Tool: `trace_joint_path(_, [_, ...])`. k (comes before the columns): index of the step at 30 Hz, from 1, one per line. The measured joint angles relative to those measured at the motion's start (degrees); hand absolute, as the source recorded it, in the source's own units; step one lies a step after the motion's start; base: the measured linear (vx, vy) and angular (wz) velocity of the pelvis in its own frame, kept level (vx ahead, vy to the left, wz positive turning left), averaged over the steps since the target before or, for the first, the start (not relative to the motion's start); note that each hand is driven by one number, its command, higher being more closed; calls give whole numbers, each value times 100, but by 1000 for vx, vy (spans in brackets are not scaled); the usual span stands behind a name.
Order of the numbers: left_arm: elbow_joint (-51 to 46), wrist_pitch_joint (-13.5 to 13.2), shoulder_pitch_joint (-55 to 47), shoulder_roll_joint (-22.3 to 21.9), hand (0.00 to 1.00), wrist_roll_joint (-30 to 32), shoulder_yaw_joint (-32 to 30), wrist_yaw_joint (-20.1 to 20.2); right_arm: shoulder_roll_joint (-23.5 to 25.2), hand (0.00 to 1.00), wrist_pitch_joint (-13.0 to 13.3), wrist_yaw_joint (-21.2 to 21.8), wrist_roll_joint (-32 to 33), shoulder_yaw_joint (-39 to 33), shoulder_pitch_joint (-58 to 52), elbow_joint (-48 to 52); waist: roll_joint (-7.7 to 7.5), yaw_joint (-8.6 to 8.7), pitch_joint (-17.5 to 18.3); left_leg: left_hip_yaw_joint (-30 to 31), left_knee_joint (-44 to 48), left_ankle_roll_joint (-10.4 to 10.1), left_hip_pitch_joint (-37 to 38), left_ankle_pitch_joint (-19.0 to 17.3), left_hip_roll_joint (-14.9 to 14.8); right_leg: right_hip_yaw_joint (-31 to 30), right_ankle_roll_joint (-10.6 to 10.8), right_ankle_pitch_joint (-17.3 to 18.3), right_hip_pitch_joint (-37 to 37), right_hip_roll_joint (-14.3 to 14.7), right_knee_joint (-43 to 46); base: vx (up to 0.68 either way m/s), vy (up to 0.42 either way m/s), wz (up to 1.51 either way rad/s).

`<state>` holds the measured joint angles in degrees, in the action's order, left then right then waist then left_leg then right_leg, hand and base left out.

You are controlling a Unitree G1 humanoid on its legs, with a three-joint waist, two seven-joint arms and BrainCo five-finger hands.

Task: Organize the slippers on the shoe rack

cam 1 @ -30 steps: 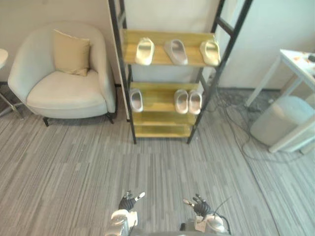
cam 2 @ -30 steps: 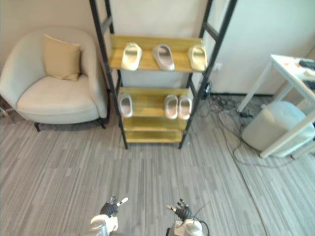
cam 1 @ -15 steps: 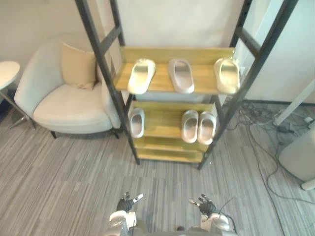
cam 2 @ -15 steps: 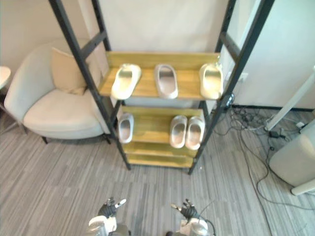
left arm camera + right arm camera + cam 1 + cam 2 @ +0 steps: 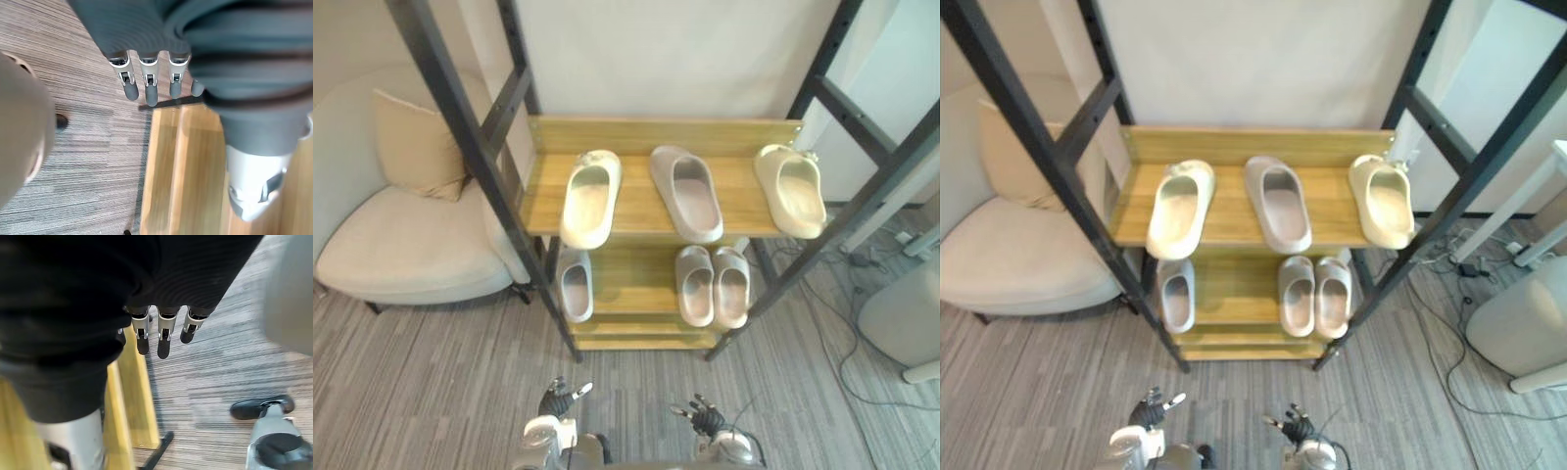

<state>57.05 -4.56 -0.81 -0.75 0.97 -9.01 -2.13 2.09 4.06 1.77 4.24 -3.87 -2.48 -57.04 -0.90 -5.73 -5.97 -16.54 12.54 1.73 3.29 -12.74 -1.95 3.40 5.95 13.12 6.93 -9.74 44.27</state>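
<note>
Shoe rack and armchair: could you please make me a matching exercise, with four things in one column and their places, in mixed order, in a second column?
Things:
1. large grey slipper
2. pair of small slippers
3. single small slipper
4. cushion

Places:
A. on the armchair
B. lower shelf, left side
C. upper shelf, middle
D. lower shelf, right side

Pairs: 1-C, 2-D, 3-B, 4-A.
</note>
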Motion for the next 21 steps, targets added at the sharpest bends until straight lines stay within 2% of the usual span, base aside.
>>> trace_joint_path(2, [50, -2, 1, -8, 0, 0, -2, 1, 9, 0, 6, -1, -18, 1, -1, 3, -7, 54, 10, 139, -132, -10, 175, -4, -22, 304, -81, 117, 20, -49, -440, 155, 8, 44])
trace_joint_path(3, [87, -2, 2, -12, 0, 1, -5, 2, 10, 0, 7, -2, -77, -5, 15, 3, -14, 110, 17, 263, -156, -27, 186, -1, -28, 373, -138, 52, 34, -44, -1060, 212, -67, 54])
trace_joint_path(4, [87, -3, 0, -5, 0, 2, -16, 0, 14, 0, 6, -2, -105, -24, 18, -6, -55, 116, 46, 319, -149, -88, 193, -10, 13, 350, -261, -294, 29, -7, -1726, 266, -93, 50])
trace_joint_path(5, [83, -7, 9, 18, 0, 3, -35, -1, 26, 0, -11, -4, -118, -38, 4, -29, -179, 114, 105, 401, -141, -121, 173, -24, 96, 267, -292, -686, 49, -13, -2193, 228, -114, 25])
trace_joint_path(6, [105, 1, 13, -7, 0, 4, -68, -8, 1, 0, -13, -6, -155, -49, -1, -48, -160, 113, 138, 480, -147, -154, 157, -43, 111, 233, -194, -614, -13, -11, -2323, 179, -123, 9])
trace_joint_path(7, [115, -1, 3, -82, 0, 7, -80, -7, -65, 0, -12, -17, -189, -55, -1, -85, 16, 112, 204, 508, -152, -169, 130, -34, 15, 268, -226, -651, -236, 102, -2716, 188, -132, -3])
trace_joint_path(8, [170, -5, -40, -135, 0, 6, -92, -7, -115, 0, -11, -18, -191, -54, -3, -130, 123, 115, 263, 518, -189, -171, 133, -35, -35, 267, -218, -699, -354, 178, -3017, 213, -127, -9])
trace_joint_path(10, [304, -8, -21, -203, 0, 21, -111, -1, -210, 0, -12, -19, -192, -63, 16, -260, 196, 109, 315, 618, -333, -199, 242, -18, -59, 287, -192, -827, -637, 287, -3533, 171, -73, -13])
trace_joint_path(16, [469, -10, 48, -166, 0, 116, 18, 4, -370, 0, -4, -52, -191, -282, 10, -478, 169, 117, 387, 852, -446, -232, 379, 3, -42, 276, -150, -1108, -1096, 370, -4344, 69, -23, -5])
trace_joint_path(21, [632, -10, 131, 55, 0, 122, 247, 3, -432, 0, -2, -54, -189, -276, -33, -520, -40, 159, 369, 970, -428, -231, 309, 3, 67, 270, -113, -1182, -1112, 290, -4472, -22, 14, 4])
